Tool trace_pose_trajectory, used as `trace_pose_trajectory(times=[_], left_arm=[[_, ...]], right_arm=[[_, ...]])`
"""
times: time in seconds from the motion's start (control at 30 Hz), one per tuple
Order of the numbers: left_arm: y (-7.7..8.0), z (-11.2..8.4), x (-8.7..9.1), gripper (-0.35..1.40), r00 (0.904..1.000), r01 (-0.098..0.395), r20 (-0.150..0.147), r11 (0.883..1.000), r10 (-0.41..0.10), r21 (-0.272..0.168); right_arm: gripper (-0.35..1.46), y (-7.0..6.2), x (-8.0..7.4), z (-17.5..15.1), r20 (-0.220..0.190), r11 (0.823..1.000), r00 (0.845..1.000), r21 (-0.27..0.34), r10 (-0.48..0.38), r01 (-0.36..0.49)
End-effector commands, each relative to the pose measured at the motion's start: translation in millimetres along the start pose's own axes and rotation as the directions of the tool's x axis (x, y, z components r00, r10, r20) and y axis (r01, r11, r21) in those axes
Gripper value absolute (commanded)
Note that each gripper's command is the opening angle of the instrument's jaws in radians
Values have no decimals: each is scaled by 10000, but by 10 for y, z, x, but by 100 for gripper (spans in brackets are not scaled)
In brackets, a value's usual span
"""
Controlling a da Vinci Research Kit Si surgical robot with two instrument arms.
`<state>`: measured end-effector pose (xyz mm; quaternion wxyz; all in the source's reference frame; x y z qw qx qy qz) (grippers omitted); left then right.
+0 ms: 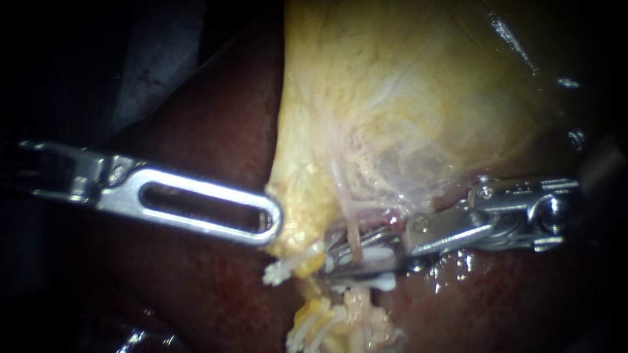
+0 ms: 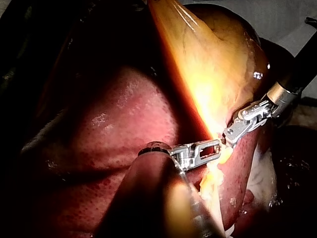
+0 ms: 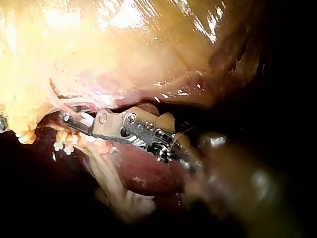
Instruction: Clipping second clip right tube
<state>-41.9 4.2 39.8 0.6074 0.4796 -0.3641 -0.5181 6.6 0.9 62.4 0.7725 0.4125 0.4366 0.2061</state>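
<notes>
Right instrument [image 1: 343, 256], a silver hinged applier: jaws part-way apart, clamped on a white plastic clip [image 1: 373, 252] that straddles the pale thin tube [image 1: 345, 206] below the yellow gallbladder [image 1: 392, 98]. Left instrument [image 1: 275, 221], slotted silver jaw: closed on the gallbladder's edge. Risk: closing with the tube only partly enclosed would likely seal it incompletely; a slipping left hold would shift the tube

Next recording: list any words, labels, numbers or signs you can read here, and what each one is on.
None can be read in any view.
The left instrument and right instrument show only metal and pins, with no legible marks.
The gallbladder and liver carry no writing.
</notes>
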Motion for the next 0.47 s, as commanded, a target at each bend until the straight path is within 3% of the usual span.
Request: trace_pose_trajectory(times=[0.03, 0.47], left_arm=[[0, 0, 0, -35, 10000, -1, -1, 10000, 1, -1], [1, 2, -1, -35, 10000, -3, 9, 10000, 3, -9]], right_arm=[[-35, -1, 0, 1, -20, 10000, 10000, -2, 56, -56], [-35, -2, -3, 3, 76, 9996, 9997, 137, 244, -245]])
